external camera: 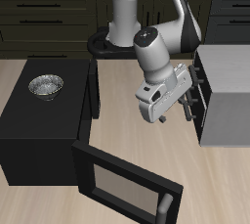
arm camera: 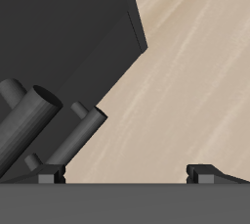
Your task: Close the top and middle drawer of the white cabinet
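Observation:
The white cabinet (external camera: pixel 227 111) stands at the table's side edge, its dark drawer fronts (external camera: pixel 199 89) facing the table's middle. At least one drawer front with a bar handle (external camera: pixel 202 99) stands out a little from the body; which drawers are open I cannot tell. My gripper (external camera: pixel 176 113) hangs just in front of these drawer fronts, tilted, open and empty. In the wrist view my gripper (arm camera: pixel 127 174) has its fingertips (arm camera: pixel 47 176) spread wide apart over bare wood, with a dark panel (arm camera: pixel 63 32) and dark round bars (arm camera: pixel 39 120) close by one finger.
A black microwave (external camera: pixel 39 120) sits at the other side of the table, its door (external camera: pixel 125 187) swung open toward the front edge. A metal bowl (external camera: pixel 46 86) rests on top of it. Wooden tabletop (external camera: pixel 127 120) lies between microwave and cabinet.

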Robot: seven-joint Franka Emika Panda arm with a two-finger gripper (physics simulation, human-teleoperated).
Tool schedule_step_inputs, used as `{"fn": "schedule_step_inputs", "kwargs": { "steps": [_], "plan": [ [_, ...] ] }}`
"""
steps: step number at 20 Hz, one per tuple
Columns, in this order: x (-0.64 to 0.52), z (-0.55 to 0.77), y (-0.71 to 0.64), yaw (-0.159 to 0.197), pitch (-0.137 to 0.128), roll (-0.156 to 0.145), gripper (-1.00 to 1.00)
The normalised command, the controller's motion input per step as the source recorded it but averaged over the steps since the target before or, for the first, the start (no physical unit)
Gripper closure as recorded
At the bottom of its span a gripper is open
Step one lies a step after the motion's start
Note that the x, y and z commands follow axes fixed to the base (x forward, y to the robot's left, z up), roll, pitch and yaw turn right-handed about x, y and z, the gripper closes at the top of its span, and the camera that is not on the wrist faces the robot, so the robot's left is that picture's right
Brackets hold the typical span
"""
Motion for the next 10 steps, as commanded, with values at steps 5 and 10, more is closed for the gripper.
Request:
{"fn": "schedule_step_inputs", "kwargs": {
  "steps": [5, 10],
  "plan": [
    [-0.1, -0.14, 0.35, 0.036, -0.001, 0.079, -1.0],
    [-0.14, -0.03, 0.45, 0.026, -0.045, 0.114, -1.0]
  ]
}}
